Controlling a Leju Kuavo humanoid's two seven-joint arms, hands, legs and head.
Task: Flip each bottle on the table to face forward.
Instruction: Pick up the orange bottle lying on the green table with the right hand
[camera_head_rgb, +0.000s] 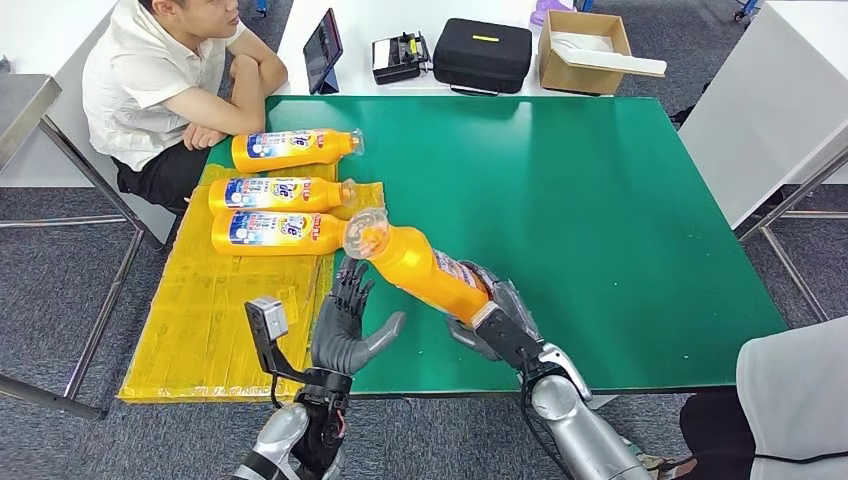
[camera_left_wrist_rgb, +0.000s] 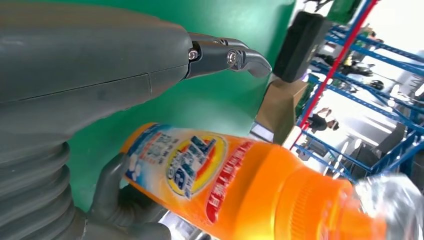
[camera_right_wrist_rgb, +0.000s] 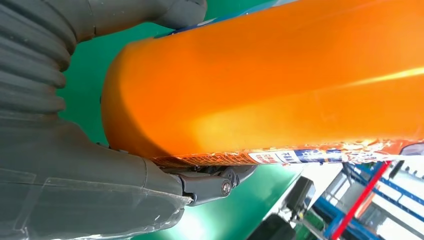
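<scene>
Presently, right hand (camera_head_rgb: 490, 315) grasping orange plastic detergent bottle (camera_head_rgb: 425, 265) by its base, lifted tilted over green table (camera_head_rgb: 600, 220), left hand (camera_head_rgb: 350, 325) released, fingers spread beside it, three matching bottles (camera_head_rgb: 275, 195) lying on yellow mat (camera_head_rgb: 200, 320).

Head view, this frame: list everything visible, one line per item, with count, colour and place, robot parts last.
held bottle: one, orange, clear cap, lifted over the green table's near-left part.
lying bottles: three, orange, labels up, in a row at the table's left.
yellow mat: one, under two of them, overhanging the left edge.
green table: one.
black case, cardboard box, tablet, small black device: one each, on the white table behind.
seated person: one, white shirt, far left.
left hand: grey, open, beside the held bottle's cap.
right hand: grey, grips the held bottle's base.
</scene>
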